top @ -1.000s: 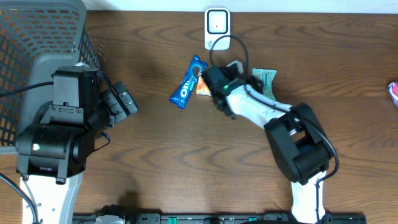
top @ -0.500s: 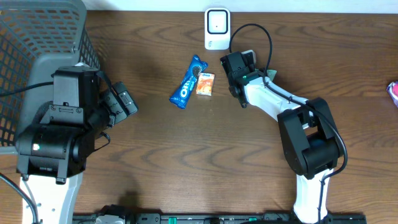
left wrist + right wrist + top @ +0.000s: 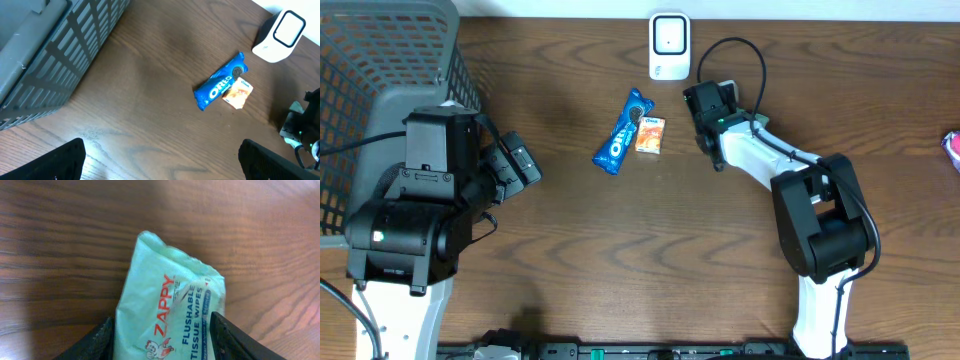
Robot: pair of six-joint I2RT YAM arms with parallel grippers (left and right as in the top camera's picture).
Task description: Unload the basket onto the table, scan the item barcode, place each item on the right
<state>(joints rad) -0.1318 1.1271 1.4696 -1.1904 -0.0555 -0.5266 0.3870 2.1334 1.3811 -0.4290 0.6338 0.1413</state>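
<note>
Lying nearby, Oreo pack (image 3: 622, 132), orange packet (image 3: 650, 135), scanner (image 3: 669, 45)

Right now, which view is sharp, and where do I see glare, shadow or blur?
Overhead: even light, sharp, the Oreo pack logo readable, soft shadows beside the arms. Left wrist: tilted view, the table sharp, its own fingers dark and without detail. Right wrist: very close, the wipes pack print readable, pale glare on the table at the left.

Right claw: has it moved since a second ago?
Yes. The right claw shifted right, away from the Oreo pack and orange packet; it's now below-right of the white scanner, over the wipes pack.
</note>
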